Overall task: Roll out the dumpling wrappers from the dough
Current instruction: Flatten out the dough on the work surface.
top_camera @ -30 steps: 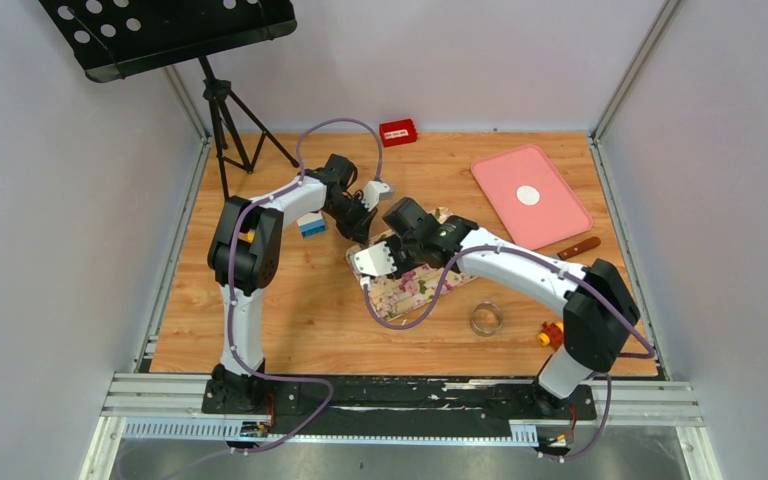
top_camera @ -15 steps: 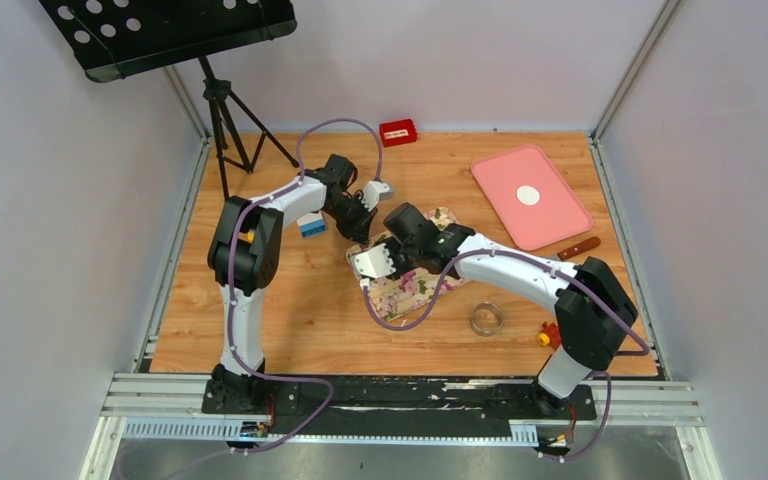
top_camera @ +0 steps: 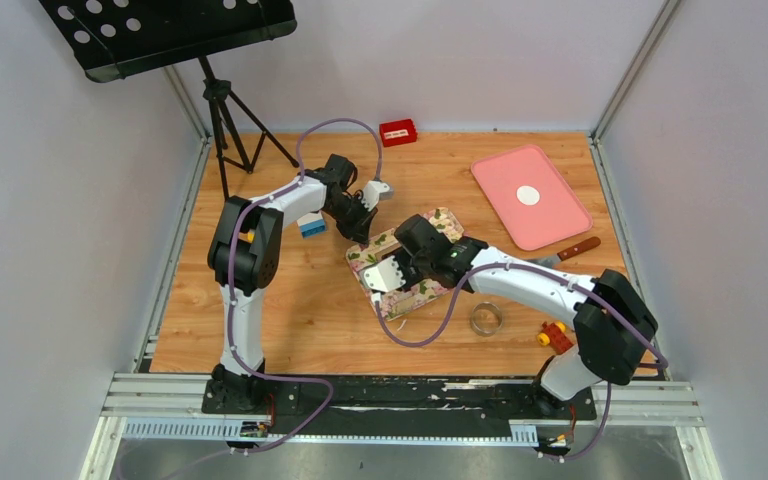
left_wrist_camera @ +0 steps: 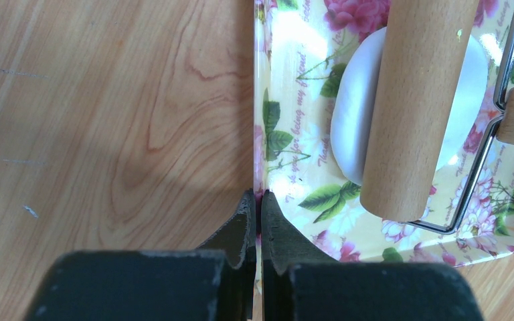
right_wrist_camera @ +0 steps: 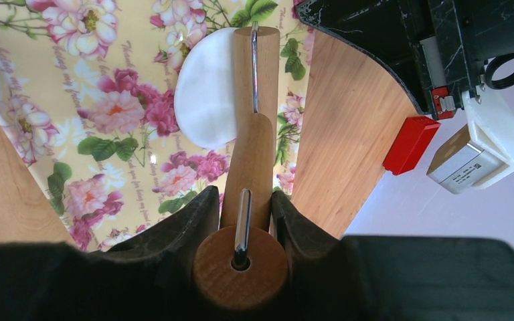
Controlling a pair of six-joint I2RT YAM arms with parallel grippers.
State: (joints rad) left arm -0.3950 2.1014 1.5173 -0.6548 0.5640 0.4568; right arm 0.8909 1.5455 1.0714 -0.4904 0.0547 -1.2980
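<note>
Right gripper (right_wrist_camera: 244, 200) clamps the roller handle (right_wrist_camera: 247, 160), dough (right_wrist_camera: 204, 107) at its twelve o'clock; left gripper (left_wrist_camera: 256, 200) pinches the floral tray (left_wrist_camera: 288, 80) rim

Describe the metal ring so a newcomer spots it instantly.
On the wooden table, look toward the near right corner. Between the floral tray and a red-and-yellow toy sits a small ring: the only shiny, hollow thing there.

White dough (left_wrist_camera: 351, 114) lies flattened on floral mat (left_wrist_camera: 294, 167), wrapper (top_camera: 528, 195) on pink tray (top_camera: 550, 225).
</note>
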